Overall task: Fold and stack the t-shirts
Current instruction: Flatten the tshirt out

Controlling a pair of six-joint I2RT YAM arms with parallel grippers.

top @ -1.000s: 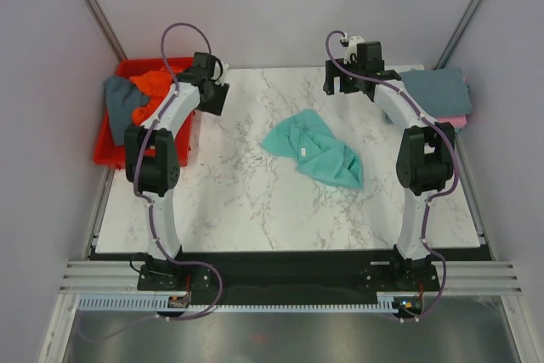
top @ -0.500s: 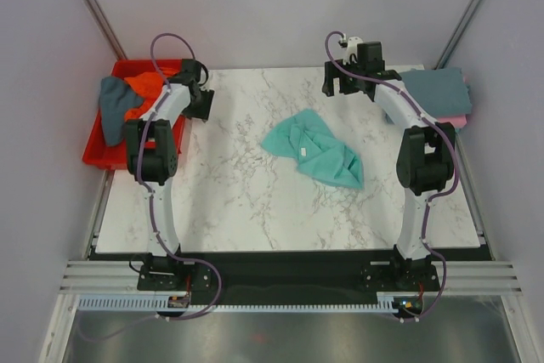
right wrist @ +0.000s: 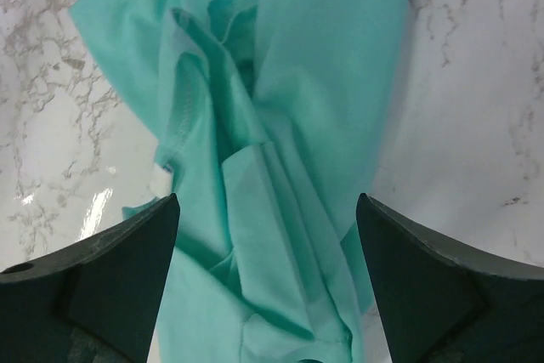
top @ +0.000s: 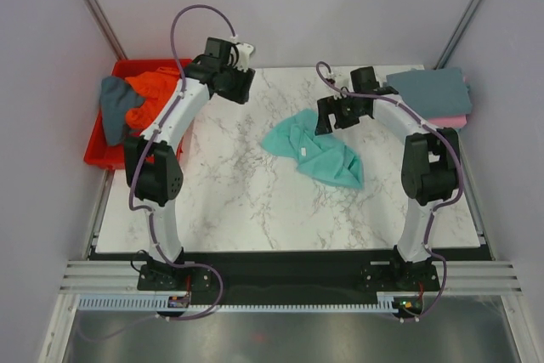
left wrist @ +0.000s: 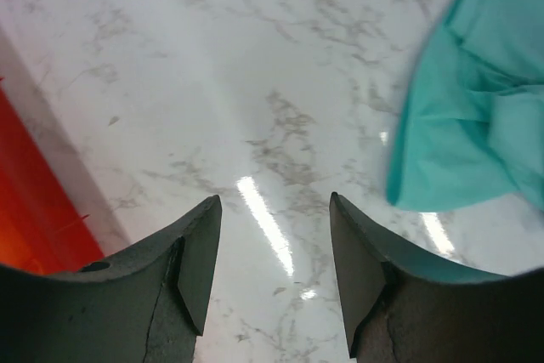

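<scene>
A crumpled teal t-shirt (top: 314, 149) lies in the middle of the marble table (top: 238, 201). My right gripper (top: 330, 118) is open and hovers just above the shirt's upper right part; the right wrist view shows the rumpled teal cloth (right wrist: 280, 150) between and below its spread fingers. My left gripper (top: 234, 82) is open and empty over bare marble near the far left of the table, with the shirt's edge (left wrist: 476, 125) at the right of the left wrist view. A folded grey shirt on a pink one (top: 433, 95) forms a stack at the far right.
A red bin (top: 106, 146) at the far left holds an orange shirt (top: 151, 89) and a grey-blue one (top: 115, 108) hanging over its side. Its red wall (left wrist: 34, 210) shows at the left of the left wrist view.
My left gripper has swung from beside the red bin out over the table's far left. My right gripper has come down and left from the far edge to above the teal shirt.
</scene>
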